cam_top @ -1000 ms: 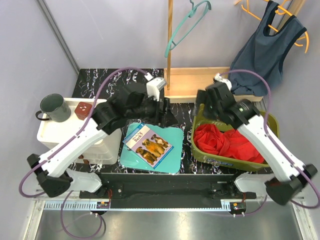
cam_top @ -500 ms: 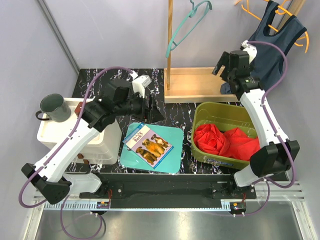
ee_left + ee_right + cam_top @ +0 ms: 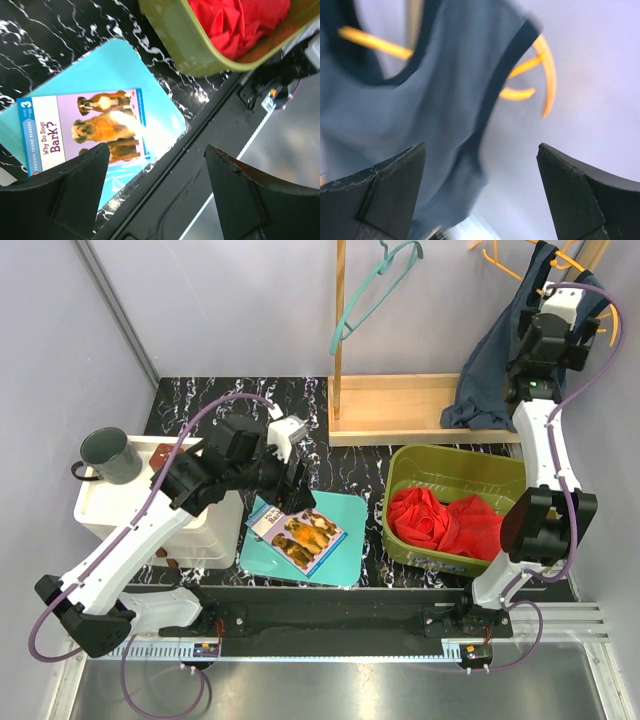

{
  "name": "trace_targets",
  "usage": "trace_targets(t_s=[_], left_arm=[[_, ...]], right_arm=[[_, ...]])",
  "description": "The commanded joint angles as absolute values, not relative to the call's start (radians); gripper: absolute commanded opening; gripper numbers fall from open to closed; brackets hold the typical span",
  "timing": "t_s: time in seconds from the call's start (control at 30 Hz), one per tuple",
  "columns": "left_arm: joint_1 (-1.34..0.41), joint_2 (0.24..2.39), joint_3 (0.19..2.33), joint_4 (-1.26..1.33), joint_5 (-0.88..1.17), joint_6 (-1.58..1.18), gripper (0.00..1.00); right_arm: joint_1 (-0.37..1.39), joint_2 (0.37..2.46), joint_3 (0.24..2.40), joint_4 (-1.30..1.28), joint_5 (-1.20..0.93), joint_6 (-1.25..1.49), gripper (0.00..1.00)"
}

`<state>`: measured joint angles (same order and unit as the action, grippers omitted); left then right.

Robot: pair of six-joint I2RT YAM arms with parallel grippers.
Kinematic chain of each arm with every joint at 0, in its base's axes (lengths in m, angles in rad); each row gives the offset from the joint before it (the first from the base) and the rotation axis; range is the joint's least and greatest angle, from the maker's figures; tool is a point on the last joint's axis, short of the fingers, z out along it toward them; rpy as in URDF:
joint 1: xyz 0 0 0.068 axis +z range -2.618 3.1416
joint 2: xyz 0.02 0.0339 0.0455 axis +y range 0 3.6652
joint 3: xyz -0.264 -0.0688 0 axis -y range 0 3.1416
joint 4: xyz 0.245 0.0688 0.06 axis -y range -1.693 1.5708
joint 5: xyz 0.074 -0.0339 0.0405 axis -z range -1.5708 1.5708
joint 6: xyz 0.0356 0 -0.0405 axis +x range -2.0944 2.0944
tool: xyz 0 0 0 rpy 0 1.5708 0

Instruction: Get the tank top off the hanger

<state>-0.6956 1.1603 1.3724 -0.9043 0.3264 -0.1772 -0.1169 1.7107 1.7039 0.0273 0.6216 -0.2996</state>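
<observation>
The tank top (image 3: 435,115) hangs on the orange hanger (image 3: 547,65), above and behind the green bin (image 3: 450,455). The right tool (image 3: 481,150) is raised up there, its fingers spread wide and empty, with the strap's dark edging showing, blurred, between them. To do this step well, I judge the tool should close on fabric at the shoulder strap, not on the hanger arm. It should then carry the strap up and outward past the hanger's curved end before drawing down, since a straight tug risks dragging the hanger along. The left tool (image 3: 157,147), likewise released and empty, hovers over the tabletop (image 3: 190,405) left of the bin, above a book (image 3: 85,127). Its cover reads "Why Do Dogs Bark?", "Penguin Young Readers" and a level "3".
</observation>
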Motion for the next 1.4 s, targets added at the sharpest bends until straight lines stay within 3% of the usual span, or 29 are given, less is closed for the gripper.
trace_targets(t_s=[0.0, 0.43, 0.53, 0.77, 1.17, 1.37], left_arm=[[-0.709, 1.152, 1.351, -0.905, 0.333, -0.164, 0.82], [-0.700, 1.230, 1.394, -0.950, 0.446, -0.261, 0.82], [-0.696, 1.258, 1.416, -0.965, 0.491, -0.288, 0.82], [-0.696, 1.314, 1.457, -0.971, 0.522, -0.347, 0.82], [-0.695, 1.425, 1.558, -0.985, 0.526, -0.394, 0.82], [-0.698, 1.480, 1.603, -0.985, 0.538, -0.414, 0.82]], right_arm=[[-0.143, 1.738, 1.790, 0.212, 0.575, -0.579, 1.00], [-0.202, 1.773, 1.851, 0.221, 0.382, -0.773, 1.00], [-0.230, 1.815, 1.971, 0.066, 0.208, -0.772, 1.00], [-0.316, 1.854, 2.073, 0.020, -0.130, -0.672, 1.00], [-0.506, 2.017, 2.358, -0.182, -0.575, -0.511, 1.00], [-0.558, 2.060, 2.396, -0.230, -0.745, -0.489, 1.00]])
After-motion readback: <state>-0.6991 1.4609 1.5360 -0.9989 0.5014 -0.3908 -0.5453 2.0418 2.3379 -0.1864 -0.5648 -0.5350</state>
